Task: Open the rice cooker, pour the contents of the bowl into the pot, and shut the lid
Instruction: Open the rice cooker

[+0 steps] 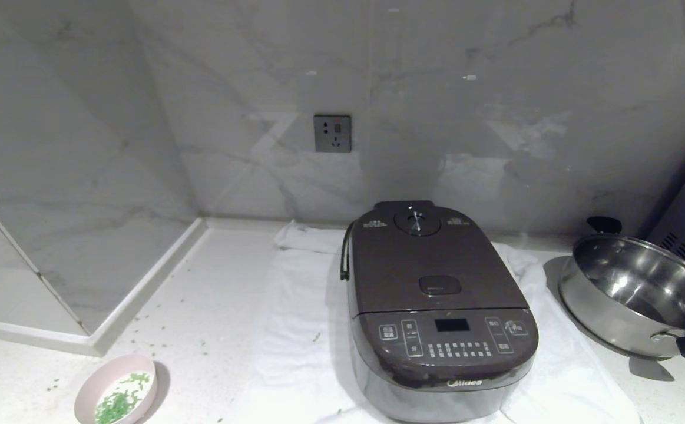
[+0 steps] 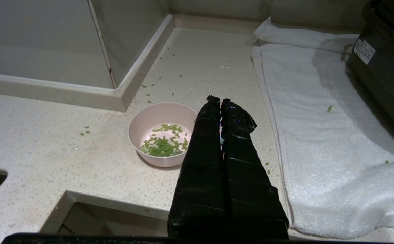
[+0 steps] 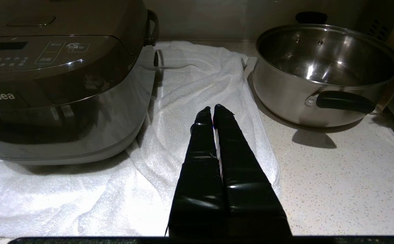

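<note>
My rice cooker [image 1: 439, 312] sits mid-counter on the towel [image 1: 295, 330]; the bowl [image 1: 117, 397] holding the contents [image 1: 119, 401] lies front-left, the pan [image 1: 636, 294] right.

The dark brown rounded-square plastic rice cooker [image 1: 436, 306] looked matt on top and glossy below. It sat on a fluffy white terry-cloth towel [image 1: 295, 330]. The round polished steel pan [image 1: 631, 294] shone mirror-bright; the speckled pale stone counter [image 1: 212, 282] looked smooth.
</note>
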You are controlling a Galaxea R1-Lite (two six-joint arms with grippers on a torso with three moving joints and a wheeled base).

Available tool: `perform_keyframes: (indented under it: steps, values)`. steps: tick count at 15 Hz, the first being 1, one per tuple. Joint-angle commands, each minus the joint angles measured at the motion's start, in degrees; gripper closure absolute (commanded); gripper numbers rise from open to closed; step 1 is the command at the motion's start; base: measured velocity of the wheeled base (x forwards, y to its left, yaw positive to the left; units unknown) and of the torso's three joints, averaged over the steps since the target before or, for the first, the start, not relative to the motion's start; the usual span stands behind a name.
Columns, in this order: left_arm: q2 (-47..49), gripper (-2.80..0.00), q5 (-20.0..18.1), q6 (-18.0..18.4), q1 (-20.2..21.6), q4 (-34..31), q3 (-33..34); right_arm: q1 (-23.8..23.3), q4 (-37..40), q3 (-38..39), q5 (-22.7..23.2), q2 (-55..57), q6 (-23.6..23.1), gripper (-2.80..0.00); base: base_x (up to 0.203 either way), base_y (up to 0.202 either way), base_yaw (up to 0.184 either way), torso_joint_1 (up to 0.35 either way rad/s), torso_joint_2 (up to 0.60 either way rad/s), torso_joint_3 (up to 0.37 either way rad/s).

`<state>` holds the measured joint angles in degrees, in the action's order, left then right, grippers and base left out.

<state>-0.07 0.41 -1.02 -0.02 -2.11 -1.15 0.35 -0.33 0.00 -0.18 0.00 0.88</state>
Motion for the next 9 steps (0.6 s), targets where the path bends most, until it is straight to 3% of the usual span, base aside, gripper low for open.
perform_keyframes:
  steps: [1, 9]
  values:
    - [-0.1, 0.0, 0.02, -0.03, 0.02, 0.0, 0.0, 0.0, -0.02, 0.09, 0.01, 0.0, 0.0, 0.0, 0.0, 0.0, 0.0, 0.0, 0.0, 0.0]
    - [-0.1, 0.0, -0.06, -0.03, -0.06, -0.09, 0.0, 0.09, -0.02, 0.09, 0.01, 0.0, 0.0, 0.0, 0.0, 0.0, 0.0, 0.0, 0.0, 0.0]
